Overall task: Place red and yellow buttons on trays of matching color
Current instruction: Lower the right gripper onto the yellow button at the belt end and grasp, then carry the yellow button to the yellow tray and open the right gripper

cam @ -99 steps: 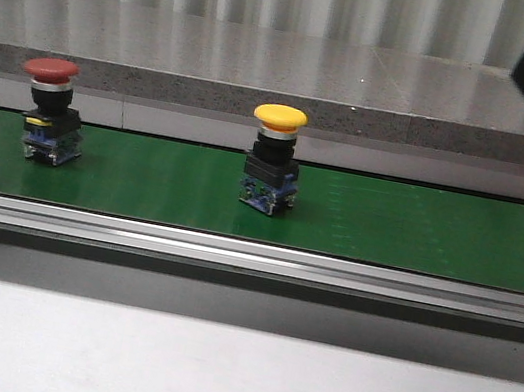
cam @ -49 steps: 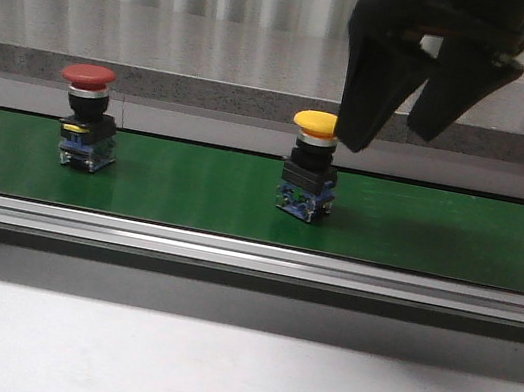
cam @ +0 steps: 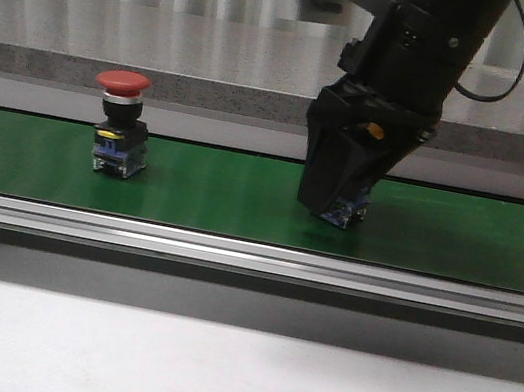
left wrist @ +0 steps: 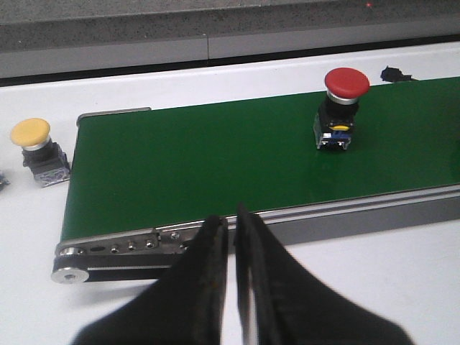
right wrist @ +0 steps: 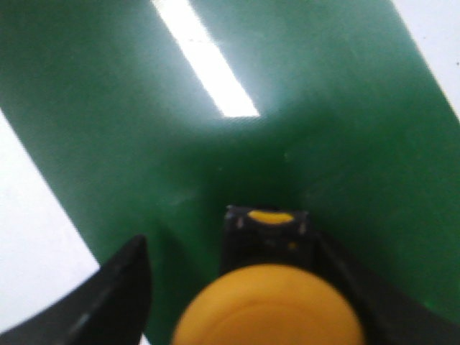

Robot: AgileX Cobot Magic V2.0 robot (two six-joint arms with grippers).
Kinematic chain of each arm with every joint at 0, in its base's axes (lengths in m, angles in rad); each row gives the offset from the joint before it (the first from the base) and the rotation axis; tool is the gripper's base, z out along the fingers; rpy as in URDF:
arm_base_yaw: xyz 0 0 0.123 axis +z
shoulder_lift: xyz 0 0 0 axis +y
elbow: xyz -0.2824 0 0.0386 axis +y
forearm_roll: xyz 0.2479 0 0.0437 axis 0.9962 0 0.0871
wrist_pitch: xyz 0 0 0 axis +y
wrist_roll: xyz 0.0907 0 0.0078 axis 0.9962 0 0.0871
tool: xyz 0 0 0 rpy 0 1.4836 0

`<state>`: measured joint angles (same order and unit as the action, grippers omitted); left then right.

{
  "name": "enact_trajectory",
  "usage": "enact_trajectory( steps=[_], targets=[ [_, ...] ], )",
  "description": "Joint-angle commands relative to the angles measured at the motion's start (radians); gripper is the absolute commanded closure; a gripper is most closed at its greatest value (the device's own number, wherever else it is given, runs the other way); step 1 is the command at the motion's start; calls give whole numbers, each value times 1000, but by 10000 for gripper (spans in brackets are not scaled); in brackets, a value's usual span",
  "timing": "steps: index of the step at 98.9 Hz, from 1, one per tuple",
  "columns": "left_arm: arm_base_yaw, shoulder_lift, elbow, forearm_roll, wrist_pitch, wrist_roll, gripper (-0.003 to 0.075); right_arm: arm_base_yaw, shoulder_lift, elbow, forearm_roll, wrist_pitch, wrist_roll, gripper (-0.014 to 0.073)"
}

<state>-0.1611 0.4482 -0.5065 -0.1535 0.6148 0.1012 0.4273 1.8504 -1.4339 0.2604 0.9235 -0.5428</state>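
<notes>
Two buttons stand upright, caps up, on the green belt point(cam: 192, 189); the red button point(cam: 118, 135) is well apart from the yellow button point(right wrist: 269, 305), which sits between the right gripper's point(cam: 334, 204) spread fingers; left gripper point(left wrist: 231, 237) fingers clenched, empty.

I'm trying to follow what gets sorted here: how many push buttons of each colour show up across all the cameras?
Red mushroom-head push button: 1, on the green conveyor belt.
Yellow mushroom-head push buttons: 2, one on the belt between the open right gripper fingers, one on the white table beside the belt's end.
Total: 3.
</notes>
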Motion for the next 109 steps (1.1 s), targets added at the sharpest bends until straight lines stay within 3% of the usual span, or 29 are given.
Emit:
enact_trajectory(
  steps=[1,9,17,44,66,77,86,87,109],
  targets=[
    [-7,3,-26,-14,-73,-4,726,-26,-42,-33,17,-36,-15,304],
    [-7,3,-26,-14,-73,-4,726,-40,-45,-33,19,-36,-15,447],
    [-7,3,-26,-14,-73,-4,726,-47,-57,-33,20,-36,-13,515],
    [-7,3,-26,-14,-73,-4,726,-109,-173,-33,6,-79,163,515],
    [-7,3,-26,-14,-73,-4,726,-238,-260,-29,-134,-56,355,515],
    [-7,3,-26,-14,-73,-4,726,-308,-289,-29,-168,-26,376,515],
    [-7,3,-26,-14,-73,-4,726,-375,-304,-29,-168,5,389,515],
    [-7,3,-26,-14,-73,-4,726,-604,-326,-29,-168,45,444,515],
    [-7,3,-26,-14,-73,-4,726,-801,-326,-2,-185,25,517,515]
  ],
)
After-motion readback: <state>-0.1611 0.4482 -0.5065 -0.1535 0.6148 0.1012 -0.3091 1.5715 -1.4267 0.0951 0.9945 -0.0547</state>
